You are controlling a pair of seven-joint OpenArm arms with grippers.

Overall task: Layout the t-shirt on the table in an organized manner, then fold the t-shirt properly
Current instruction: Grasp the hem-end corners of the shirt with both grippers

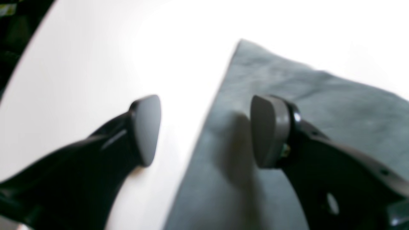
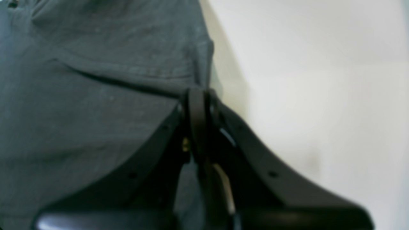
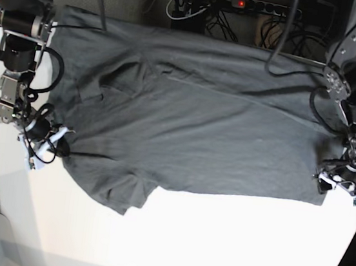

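Shirt (image 3: 191, 128) lies spread flat on the white table (image 3: 216, 241), its edge pinched tight in the right fingers (image 2: 198, 105), while the left fingers (image 1: 145, 127) stand apart over its corner, holding nothing.

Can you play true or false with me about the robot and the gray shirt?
1. The t-shirt lies spread out on the table. True.
2. The right gripper is wide open. False: its jaws are shut, pinching the shirt's edge.
3. The left gripper is open. True: its jaws stand apart over the shirt's edge.
4. The shirt is bright red. False: it is dark gray.
5. The shirt is already folded into a small square. False: it is still laid out flat, one sleeve sticking out.
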